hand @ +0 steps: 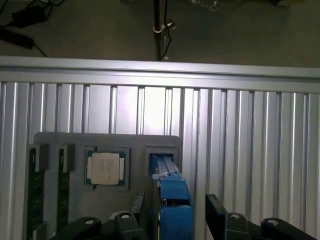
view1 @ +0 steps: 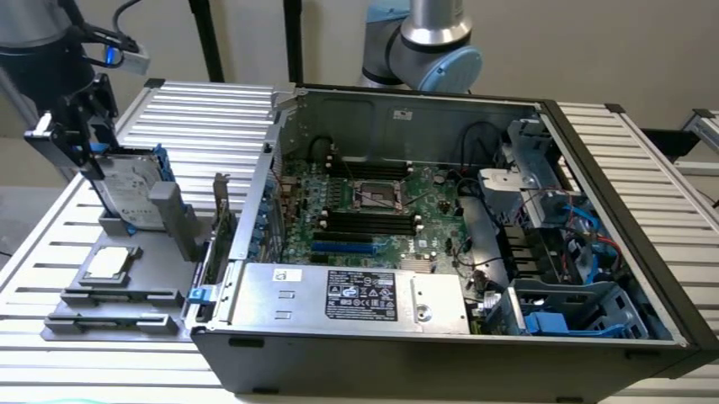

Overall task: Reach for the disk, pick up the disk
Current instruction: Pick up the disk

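Note:
The disk (view1: 133, 187) stands on edge in a slot of the grey holder (view1: 151, 278) on the slatted table, at the exterior view's left. Its silver face with a white label is edged by a blue carrier frame. In the wrist view the disk (hand: 172, 200) shows as a narrow blue edge. My gripper (view1: 81, 135) hangs over the disk's upper end, open. Its dark fingers (hand: 216, 212) stand one on each side of the blue edge without touching it, so my gripper (hand: 175, 217) straddles the disk.
A small square silver chip (view1: 107, 263) lies flat in the same holder, beside the disk's slot. An open computer case (view1: 450, 252) with its motherboard fills the exterior view's middle and right. Two memory sticks (hand: 35, 190) sit in the holder's outer slots.

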{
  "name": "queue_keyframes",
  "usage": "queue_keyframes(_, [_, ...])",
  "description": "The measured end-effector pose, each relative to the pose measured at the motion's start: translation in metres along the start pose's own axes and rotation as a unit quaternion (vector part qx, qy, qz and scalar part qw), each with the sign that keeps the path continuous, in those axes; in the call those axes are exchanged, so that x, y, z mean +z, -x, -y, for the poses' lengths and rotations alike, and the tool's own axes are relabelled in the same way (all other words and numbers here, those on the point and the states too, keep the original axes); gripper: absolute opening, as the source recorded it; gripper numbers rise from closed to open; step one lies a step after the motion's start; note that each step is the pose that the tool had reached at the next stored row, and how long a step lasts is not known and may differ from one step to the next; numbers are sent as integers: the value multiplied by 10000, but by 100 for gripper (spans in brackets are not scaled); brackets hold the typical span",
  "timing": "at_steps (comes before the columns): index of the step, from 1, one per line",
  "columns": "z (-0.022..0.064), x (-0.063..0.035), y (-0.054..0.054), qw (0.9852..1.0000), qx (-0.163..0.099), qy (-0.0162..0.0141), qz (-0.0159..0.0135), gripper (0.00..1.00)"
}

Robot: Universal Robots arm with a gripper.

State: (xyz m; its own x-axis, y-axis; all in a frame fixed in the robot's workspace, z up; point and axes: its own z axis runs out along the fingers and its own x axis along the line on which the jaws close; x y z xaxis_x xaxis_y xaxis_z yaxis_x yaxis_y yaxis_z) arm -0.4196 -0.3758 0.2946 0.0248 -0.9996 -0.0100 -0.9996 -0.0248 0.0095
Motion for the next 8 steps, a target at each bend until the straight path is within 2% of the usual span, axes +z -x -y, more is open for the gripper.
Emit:
queue_keyframes(2, [-5,14,0,10000,-1,-5,10,60])
queue_keyframes(8, [-8,28,-1,10000,0,-4,11,60])
